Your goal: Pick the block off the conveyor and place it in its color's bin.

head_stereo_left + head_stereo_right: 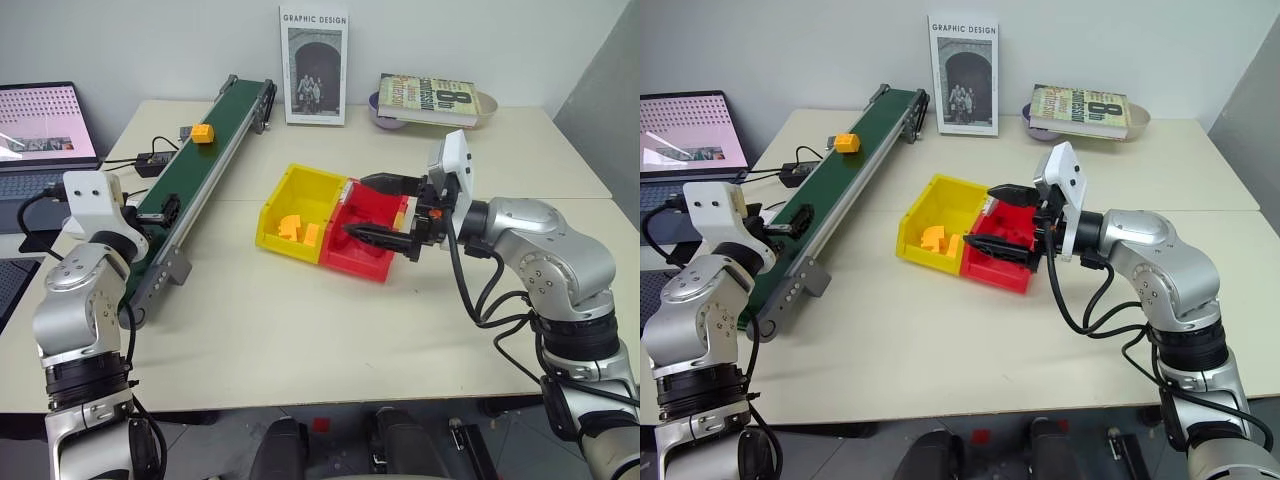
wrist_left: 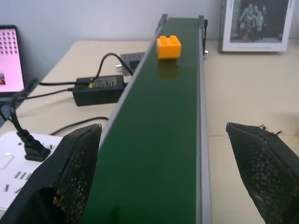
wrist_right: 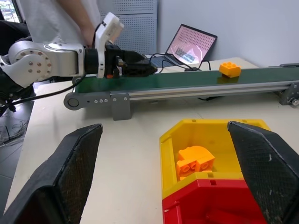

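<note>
- The small orange-yellow studded plastic block (image 1: 202,132) sits on the long dark green conveyor belt (image 1: 195,175) in its black and silver metal frame, toward the far end, with bare belt all round it and nothing gripping it.
- The left gripper (image 2: 163,177) points level along the belt from the near end, its 2 black fingers (image 2: 77,163) spread wide, 1 to either side of the green strip. In my judgement it stands there as a gate, so that the block can ride in between the fingers and be pinched.
- The block is well apart from those fingers, so the pick is not yet made.
- The yellow rectangular plastic bin (image 1: 300,200) with the sloped front stands in the middle of the pale table, joined side by side to a like red bin (image 1: 368,250). The yellow one holds 2 or so orange pieces (image 1: 297,228); that matches the block's colour, so it is the likely target.
- The right gripper (image 1: 385,212) hangs over the red bin, pointing toward the conveyor, its 2 fingers spread and holding nothing.
- A black power adapter (image 2: 98,88) with its cables lies beside the conveyor, on the side away from the bins; a laptop (image 1: 40,135) stands just beyond it.
- Risk, as I judge it: the block is small, so closing too early or too late may miss it.
</note>
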Robot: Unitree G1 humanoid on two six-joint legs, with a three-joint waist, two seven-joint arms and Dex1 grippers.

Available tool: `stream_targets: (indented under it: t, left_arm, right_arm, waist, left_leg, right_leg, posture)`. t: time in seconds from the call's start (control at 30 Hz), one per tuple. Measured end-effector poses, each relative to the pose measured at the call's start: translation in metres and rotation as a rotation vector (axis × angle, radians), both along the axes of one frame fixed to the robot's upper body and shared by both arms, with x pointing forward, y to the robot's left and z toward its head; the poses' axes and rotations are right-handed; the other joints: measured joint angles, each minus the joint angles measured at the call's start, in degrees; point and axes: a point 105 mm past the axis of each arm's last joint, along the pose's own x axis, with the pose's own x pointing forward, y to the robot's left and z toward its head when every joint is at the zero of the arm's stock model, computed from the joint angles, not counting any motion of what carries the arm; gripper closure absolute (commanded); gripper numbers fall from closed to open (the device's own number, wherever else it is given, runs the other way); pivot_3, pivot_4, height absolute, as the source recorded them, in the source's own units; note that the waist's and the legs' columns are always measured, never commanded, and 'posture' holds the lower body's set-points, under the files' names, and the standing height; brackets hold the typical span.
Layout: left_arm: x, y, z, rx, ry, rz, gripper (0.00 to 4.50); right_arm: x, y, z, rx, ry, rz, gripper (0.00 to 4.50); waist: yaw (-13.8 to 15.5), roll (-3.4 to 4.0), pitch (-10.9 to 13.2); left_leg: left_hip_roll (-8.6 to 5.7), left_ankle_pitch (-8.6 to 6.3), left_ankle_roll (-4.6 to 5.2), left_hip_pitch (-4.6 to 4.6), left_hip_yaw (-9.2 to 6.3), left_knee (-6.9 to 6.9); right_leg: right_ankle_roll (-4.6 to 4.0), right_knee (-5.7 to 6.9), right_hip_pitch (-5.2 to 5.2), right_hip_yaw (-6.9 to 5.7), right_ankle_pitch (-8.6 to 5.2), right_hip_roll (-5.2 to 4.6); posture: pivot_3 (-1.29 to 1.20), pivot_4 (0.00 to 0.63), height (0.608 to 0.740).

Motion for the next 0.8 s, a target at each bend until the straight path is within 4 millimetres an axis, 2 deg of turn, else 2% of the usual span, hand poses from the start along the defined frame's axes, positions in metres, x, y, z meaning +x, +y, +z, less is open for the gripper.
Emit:
stream_targets:
  t: [0.27,0.8]
  left_arm:
    - [0.007,-0.004,0.000,0.001,0.006,-0.014,0.05]
    - [0.011,0.003,-0.006,-0.001,0.023,0.017,0.05]
  right_arm:
    - [-0.004,0.002,0.001,0.013,0.003,0.021,0.00]
    - [-0.006,0.002,0.002,0.010,0.004,0.007,0.00]
  waist:
    - [0.0,0.00,0.0]
    - [0.0,0.00,0.0]
  left_leg:
    - [0.00,0.00,0.00,0.00,0.00,0.00]
    - [0.01,0.00,0.00,0.00,-0.01,0.00]
  right_leg:
    - [0.00,0.00,0.00,0.00,0.00,-0.03]
    - [0.00,0.00,0.00,0.00,0.00,-0.07]
  posture:
    - [0.00,0.150,0.740]
    - [0.00,0.150,0.740]
